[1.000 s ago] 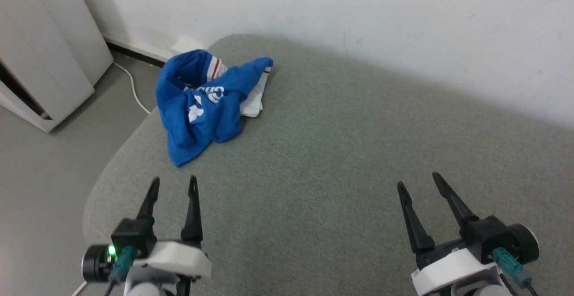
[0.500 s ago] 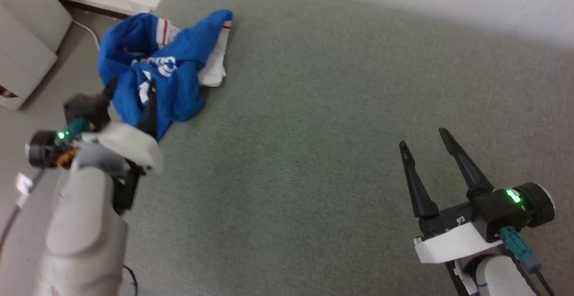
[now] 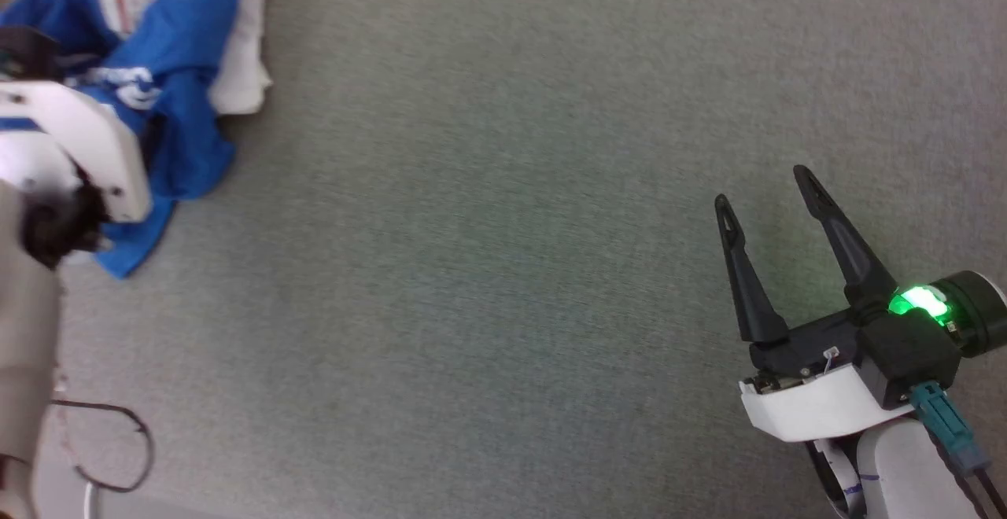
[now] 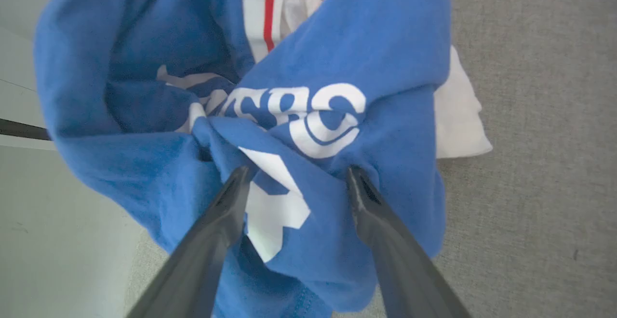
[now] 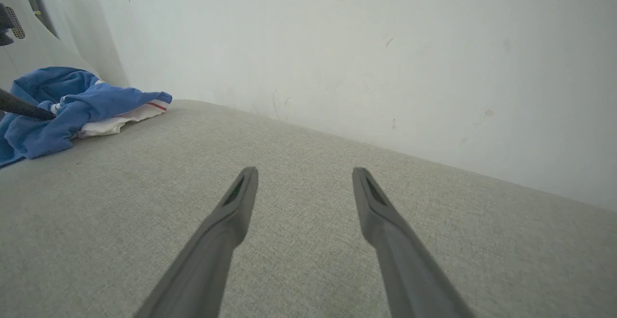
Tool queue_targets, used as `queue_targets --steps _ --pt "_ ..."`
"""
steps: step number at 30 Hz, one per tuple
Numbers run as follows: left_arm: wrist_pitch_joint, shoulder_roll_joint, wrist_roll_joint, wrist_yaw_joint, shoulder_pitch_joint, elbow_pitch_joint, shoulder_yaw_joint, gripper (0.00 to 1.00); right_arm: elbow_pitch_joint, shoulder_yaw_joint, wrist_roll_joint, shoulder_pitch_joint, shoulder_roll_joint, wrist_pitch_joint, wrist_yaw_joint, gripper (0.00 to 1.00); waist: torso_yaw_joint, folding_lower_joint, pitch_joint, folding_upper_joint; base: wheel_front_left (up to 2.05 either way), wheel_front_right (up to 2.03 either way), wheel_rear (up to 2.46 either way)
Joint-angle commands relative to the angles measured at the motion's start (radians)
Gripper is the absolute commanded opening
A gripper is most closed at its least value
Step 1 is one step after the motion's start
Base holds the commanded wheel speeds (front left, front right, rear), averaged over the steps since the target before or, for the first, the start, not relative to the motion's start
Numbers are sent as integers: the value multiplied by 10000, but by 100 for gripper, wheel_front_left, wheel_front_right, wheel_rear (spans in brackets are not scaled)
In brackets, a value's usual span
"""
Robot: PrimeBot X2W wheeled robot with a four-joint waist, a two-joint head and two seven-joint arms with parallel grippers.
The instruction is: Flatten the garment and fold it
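Garment (image 4: 308, 115) first: it lies in a crumpled blue heap at the left edge of the grey pad (image 3: 503, 267), and in the left wrist view part of it seems to hang past that edge. Pull toward the edge and you may drag it off the pad; I judge that the biggest risk.

Your left gripper (image 4: 299, 171) stands over that same edge. Its fingers are spread wide, with the tips at the cloth on either side of a bunched ridge, and it grips nothing yet. Close here and you will likely pinch several layers, so the heap lifts as a lump instead of opening out.

Your right gripper (image 3: 762, 187) hovers over the bare right part of the pad, fingers wide apart and empty. It is well apart from the garment, so it cannot pin the cloth if it slides.

Some things are hard to make out:
- **Garment in the head view:** the frame cuts it off, and the left arm's pale, blurred housing covers the fingers.
- **Collar and hem:** you cannot tell one from the other.
- **White sleeve (image 4: 458, 125):** it is partly tucked under blue cloth, toward the pad's middle.
- **White lettering (image 4: 313, 111):** it folds over itself and is unreadable.
- **Thin dark cable (image 3: 118, 440):** it loops near the pad's left edge, and you cannot tell whether it could snag the arm.
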Motion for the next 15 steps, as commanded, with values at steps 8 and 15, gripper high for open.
queue_targets --steps 8,15 --pt "1997 966 -2162 -66 -515 690 -589 100 -316 40 -81 -197 -77 37 -9 100 -1054 -2 1189 0 0 0 0" --pt "4065 1311 -3760 -66 -135 777 -1044 0 -252 30 -81 -205 9 3 -9 100 -1168 -2 1171 0 0 0 0"
